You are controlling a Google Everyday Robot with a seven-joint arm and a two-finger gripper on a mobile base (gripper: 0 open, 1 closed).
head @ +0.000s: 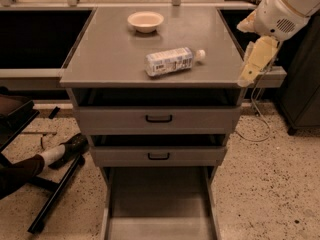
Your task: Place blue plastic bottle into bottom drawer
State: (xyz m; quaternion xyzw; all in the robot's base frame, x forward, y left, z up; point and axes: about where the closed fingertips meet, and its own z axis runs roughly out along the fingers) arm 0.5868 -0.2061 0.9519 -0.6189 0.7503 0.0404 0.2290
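The blue plastic bottle (pixel 170 61) lies on its side on the grey cabinet top (pixel 110 59), white cap pointing right. My gripper (pixel 254 63) hangs from the white arm (pixel 285 9) at the cabinet top's right edge, to the right of the bottle and apart from it, holding nothing. The bottom drawer (pixel 160 201) is pulled out below the two upper drawers, and its flat grey floor is bare.
A cream round bowl (pixel 145 21) sits at the back of the cabinet top. The two upper drawers (pixel 159 119) with black handles stand slightly open. A person's foot (pixel 67 149) and black chair legs are on the floor at left. A dark cabinet (pixel 305 84) stands at right.
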